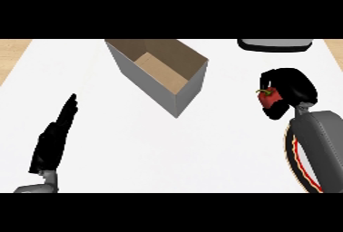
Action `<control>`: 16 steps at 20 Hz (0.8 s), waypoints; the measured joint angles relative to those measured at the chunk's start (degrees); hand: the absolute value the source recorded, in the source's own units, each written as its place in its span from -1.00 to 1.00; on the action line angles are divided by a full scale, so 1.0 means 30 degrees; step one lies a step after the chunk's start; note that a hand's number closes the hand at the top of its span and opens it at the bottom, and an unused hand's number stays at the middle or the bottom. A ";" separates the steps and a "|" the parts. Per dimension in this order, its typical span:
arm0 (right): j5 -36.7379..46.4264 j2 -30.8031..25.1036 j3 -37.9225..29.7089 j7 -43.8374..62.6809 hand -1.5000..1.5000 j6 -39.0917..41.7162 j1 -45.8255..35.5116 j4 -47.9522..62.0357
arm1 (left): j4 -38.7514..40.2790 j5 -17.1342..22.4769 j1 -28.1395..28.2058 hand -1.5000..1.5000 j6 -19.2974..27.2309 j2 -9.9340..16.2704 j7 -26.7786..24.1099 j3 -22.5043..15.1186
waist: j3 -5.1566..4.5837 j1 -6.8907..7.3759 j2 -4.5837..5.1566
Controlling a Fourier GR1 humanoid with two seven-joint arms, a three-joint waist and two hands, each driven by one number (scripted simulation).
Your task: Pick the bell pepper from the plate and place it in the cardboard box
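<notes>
In the head view, the right hand [289, 90] is curled around the red bell pepper [268, 98], grasping it; the pepper's red body and green stem show at the hand's left side, between thumb and fingers, and it is held up off the white counter [167, 149]. To the left of that hand, well apart from it and a little farther from the robot, stands the cardboard box [161, 74], open at the top, with grey outer walls and a brown inside; what can be seen of its inside shows only bare brown floor and walls. Nearer the robot than the right hand, at the lower right, lies the plate [275, 44], partly cut off by the view's edge; nothing shows on the visible part. The left hand [53, 138] rests at the lower left, released, fingers straight and pointing away from the robot, well apart from the box.
</notes>
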 measured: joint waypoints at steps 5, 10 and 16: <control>-0.0195 0.0258 -0.0669 -0.0642 1.00 0.0150 -0.2346 0.0954 | -0.0374 0.0121 0.0077 0.00 -0.0206 0.0135 0.0378 0.0242 | -0.0002 -0.0263 -0.0068; -0.2981 0.1281 -0.2151 -0.2330 1.00 0.0545 -0.3447 -0.0197 | -0.0251 0.0078 0.0475 0.00 -0.0099 0.0070 -0.0004 0.0350 | 0.0001 -0.0454 -0.0147; -0.5806 0.2706 -0.3094 -0.3110 1.00 0.1675 -0.4689 -0.1823 | -0.0297 -0.0055 0.0884 0.00 0.0010 -0.0071 -0.0333 0.0313 | -0.0004 -0.0495 -0.0166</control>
